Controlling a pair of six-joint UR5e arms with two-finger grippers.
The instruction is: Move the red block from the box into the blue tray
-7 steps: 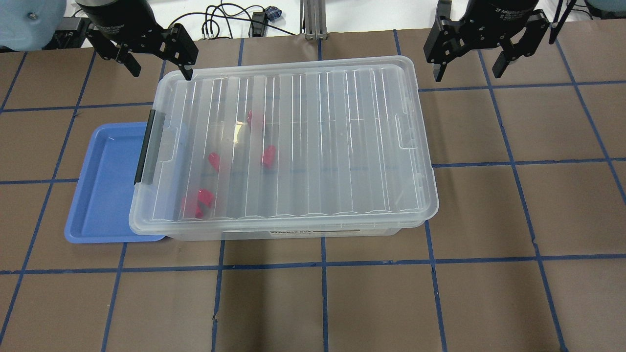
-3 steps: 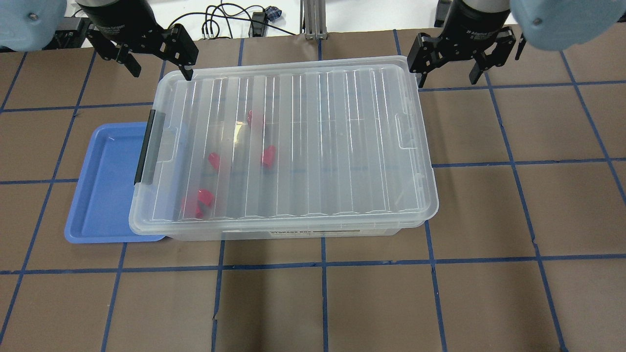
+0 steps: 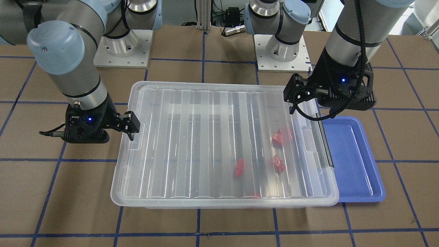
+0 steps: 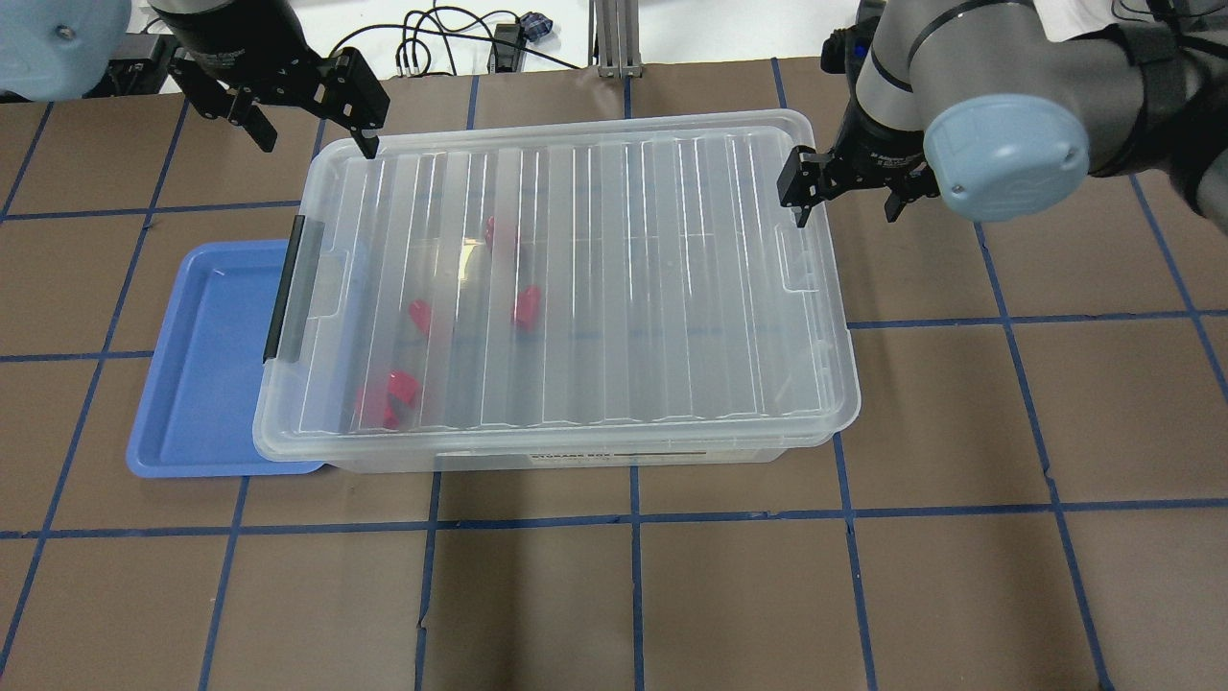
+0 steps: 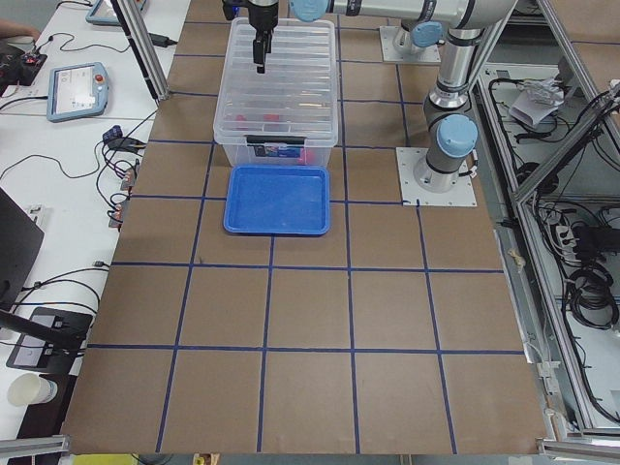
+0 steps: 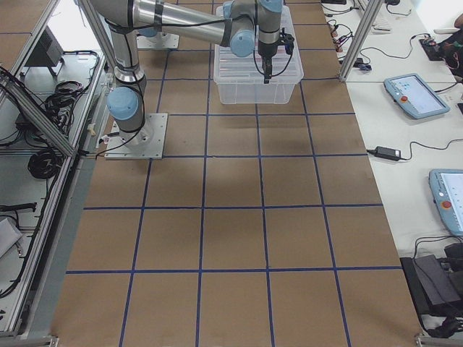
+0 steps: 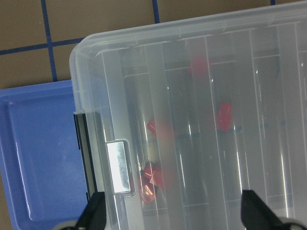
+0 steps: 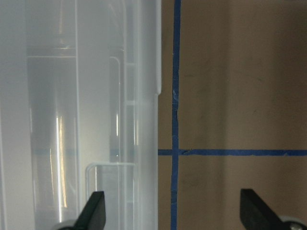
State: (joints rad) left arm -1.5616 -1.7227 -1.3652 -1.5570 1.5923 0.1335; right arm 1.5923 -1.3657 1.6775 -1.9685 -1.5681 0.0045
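right gripper (image 4: pixel 844 219): moved in from far-right corner over the table, now lower & at the box's right short edge; left arm unchanged.
right gripper state: fingers spread wide, holding nothing; wrist cam shows one finger over the lid, the other over bare table, so it straddles the rim.
left gripper (image 4: pixel 317 144): wide apart, empty, hovering at the box's far-left corner.
box (image 4: pixel 614 288): clear plastic, mid-table, long side across the overhead view.
lid (image 4: pixel 672 240): ribbed, see-through, sitting on the box.
latch bar (image 4: pixel 285 288): black, on the box's left short edge, next to the tray.
red blocks (image 4: pixel 526 305): several, all inside the box under the lid, in its left half; blurred by the ribs, exact count unclear.
blue tray (image 4: pixel 201 374): flat on the table just left of the box, its right edge tucked under the lid's overhang; nothing red in it.
table (image 4: pixel 959 432): brown w/ blue tape grid.
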